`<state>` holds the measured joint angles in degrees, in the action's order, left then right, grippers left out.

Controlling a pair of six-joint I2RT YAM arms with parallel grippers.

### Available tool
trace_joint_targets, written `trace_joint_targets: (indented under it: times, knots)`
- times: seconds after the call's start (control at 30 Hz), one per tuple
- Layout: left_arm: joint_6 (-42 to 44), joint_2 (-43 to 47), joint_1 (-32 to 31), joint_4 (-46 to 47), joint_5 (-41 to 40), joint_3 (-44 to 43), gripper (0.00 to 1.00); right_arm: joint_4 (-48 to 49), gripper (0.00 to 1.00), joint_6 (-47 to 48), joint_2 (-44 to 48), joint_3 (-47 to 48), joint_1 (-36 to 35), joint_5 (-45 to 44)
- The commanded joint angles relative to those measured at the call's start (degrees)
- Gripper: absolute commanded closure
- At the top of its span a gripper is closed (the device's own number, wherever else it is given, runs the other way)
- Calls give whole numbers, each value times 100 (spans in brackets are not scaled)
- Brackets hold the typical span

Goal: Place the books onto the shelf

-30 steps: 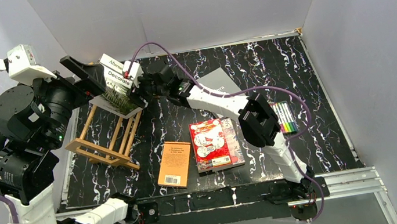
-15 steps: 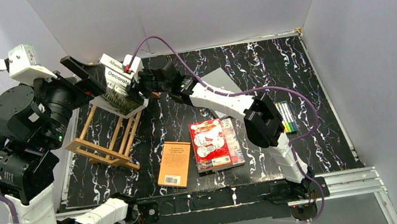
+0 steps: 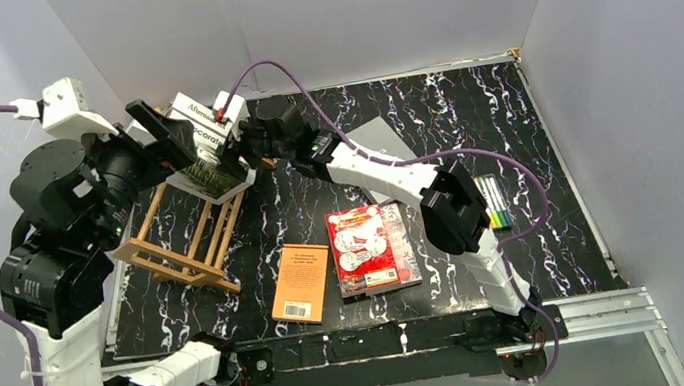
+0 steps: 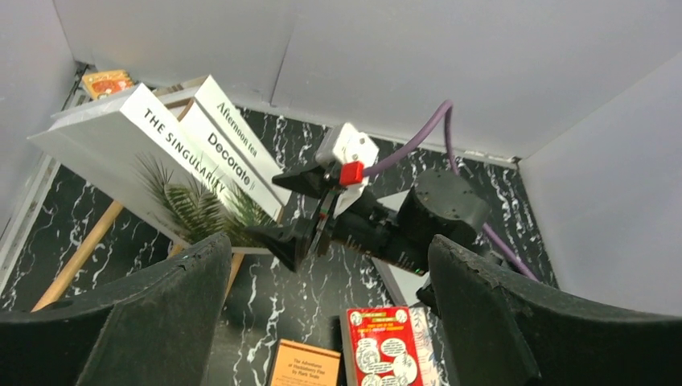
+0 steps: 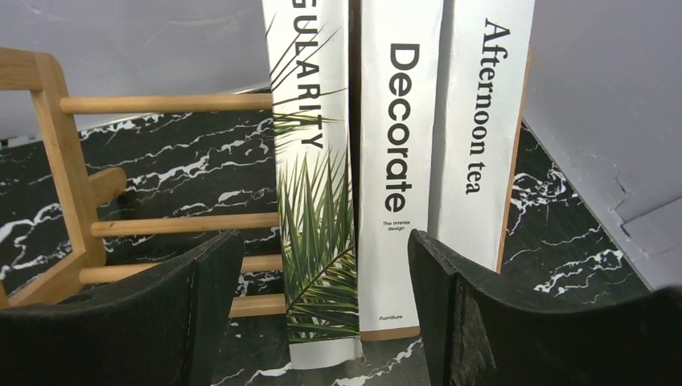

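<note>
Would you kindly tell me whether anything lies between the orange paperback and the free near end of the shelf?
Nothing visible does: only bare table separates the orange paperback from the shelf's free near end; the three standing books fill its far end.

We see three books standing side by side, spines touching, at the far end of the slatted wooden shelf [image 3: 185, 240]: the palm-leaf book [image 5: 318, 201], "Decorate" [image 5: 400, 121] and "Afternoon tea" [image 5: 482, 121]. Flat on the table lie an orange paperback [image 3: 301, 282], a red illustrated book [image 3: 362, 248] stacked on another, and a grey book [image 3: 383, 139] farther back.
</note>
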<state>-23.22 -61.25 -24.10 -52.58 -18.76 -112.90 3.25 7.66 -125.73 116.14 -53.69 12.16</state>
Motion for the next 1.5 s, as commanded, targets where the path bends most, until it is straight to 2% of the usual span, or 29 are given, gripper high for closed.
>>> trace_joint_targets:
  times: [0.0, 0.23, 0.37, 0.5, 0.7, 0.87, 1.07, 1.23, 1.33, 1.47]
  knots:
    - [-60, 24, 19, -311, -73, 258, 11, 406, 16, -457, 173, 92, 78, -134]
    - [-193, 96, 19, -547, -592, 1049, 10, 243, 15, -1111, 81, 364, 301, -107]
    - [-361, -100, 19, -695, -968, 1420, 10, 129, 15, -1814, 10, 442, 530, -176]
    - [-456, -308, 28, -280, -797, 1932, 9, 48, 15, -2635, -85, 518, 788, -494]
    - [-569, -744, 265, 479, -582, 2459, 7, -232, 17, -3383, -754, 1363, 963, -646]
    - [-621, -986, 1029, 966, 24, 2855, 7, -167, 18, -3933, -1287, 1789, 1101, -98]
    - [-619, -924, 1698, 1614, 623, 3335, 7, 334, 17, -4176, -1769, 2064, 1171, 1038]
    - [-596, -1006, 2679, 2281, 1387, 3820, 7, 1341, 19, -4308, -1752, 1589, 1177, 1775]
    - [-569, -994, 2793, 2669, 1686, 3989, 7, 1509, 18, -4361, -2130, 2066, 1173, 2142]
    - [-473, -1023, 2825, 3291, 1876, 4292, 7, 1791, 17, -4396, -2341, 2037, 1175, 2422]
